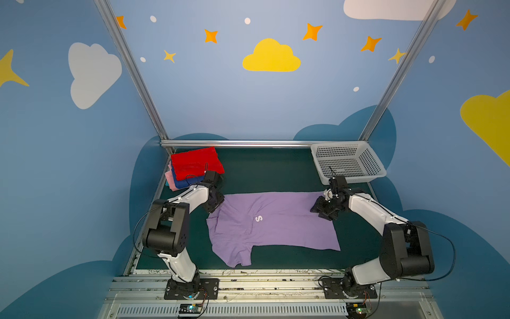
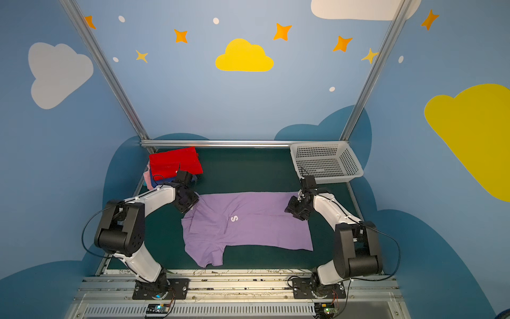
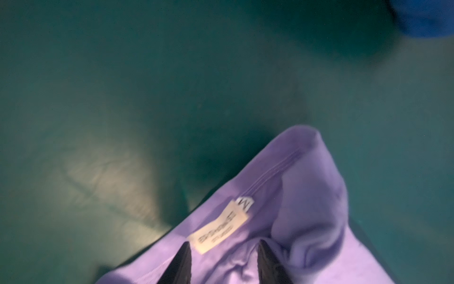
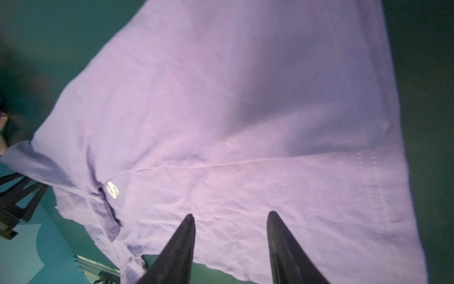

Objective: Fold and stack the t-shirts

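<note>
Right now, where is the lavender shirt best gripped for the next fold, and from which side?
Probably the near sleeve, the one part jutting toward the robot past the straight near edge of the lavender shirt. Pinch its cuff from the robot's side with the left gripper, the closer one; the cloth lies flat, so come in low.

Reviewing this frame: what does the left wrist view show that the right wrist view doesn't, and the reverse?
Left wrist only: on the lavender t-shirt, the neck label with its M size tab, plus a blurred blue cloth at one corner.
Right wrist only: the shirt's spread body with the white S mark and stitched hem.
Both: lavender cloth on the green mat, with the left gripper or the right gripper over it, fingers apart.
</note>
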Robot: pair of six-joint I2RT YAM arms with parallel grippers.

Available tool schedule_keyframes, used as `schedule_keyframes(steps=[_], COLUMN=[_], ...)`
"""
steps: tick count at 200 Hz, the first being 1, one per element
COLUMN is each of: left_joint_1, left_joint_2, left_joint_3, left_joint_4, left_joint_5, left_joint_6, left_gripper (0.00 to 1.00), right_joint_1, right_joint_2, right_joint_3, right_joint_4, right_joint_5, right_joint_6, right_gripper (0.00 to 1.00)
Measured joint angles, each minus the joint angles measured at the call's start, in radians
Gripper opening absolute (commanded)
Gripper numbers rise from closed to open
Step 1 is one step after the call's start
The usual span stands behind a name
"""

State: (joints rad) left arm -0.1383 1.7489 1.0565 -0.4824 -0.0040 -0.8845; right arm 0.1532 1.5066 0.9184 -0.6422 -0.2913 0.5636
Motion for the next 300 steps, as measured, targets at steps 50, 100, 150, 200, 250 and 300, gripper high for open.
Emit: schedule_keyframes(steps=[50,100,150,200,250,300], left_joint_1=[0.06,0.103,0.108,0.11,0.09,0.083], left_joint_2=[0.096,0.106,0.024,-0.111,0.027,0.034], left_joint_3=[0.071,0.083,0.01,-0.058,-0.019,-0.014], left_joint_4=[0.015,0.026,0.03,0.102,0.176,0.187], left_joint_5=[0.003,-0.003,-0.006,0.001,0.06,0.064], left_joint_6=[0.03,0.042,0.035,0.016,0.019,0.019], left_gripper=[0.04,0.04,0.36,0.53,0.51,0.5], right_joint_1=[-0.123,-0.207,-0.222,-0.204,-0.133,-0.097], right_joint_2=[0.074,0.112,0.076,0.098,0.216,0.259], right_joint_3=[-0.037,-0.036,-0.006,0.062,0.104,0.141], right_joint_4=[0.035,0.075,0.049,0.039,0.023,0.012], right_joint_5=[-0.001,-0.005,0.098,0.192,0.217,0.243], right_joint_6=[0.005,0.029,0.013,-0.011,-0.014,0.006], right_gripper=[0.52,0.51,0.5,0.47,0.47,0.0])
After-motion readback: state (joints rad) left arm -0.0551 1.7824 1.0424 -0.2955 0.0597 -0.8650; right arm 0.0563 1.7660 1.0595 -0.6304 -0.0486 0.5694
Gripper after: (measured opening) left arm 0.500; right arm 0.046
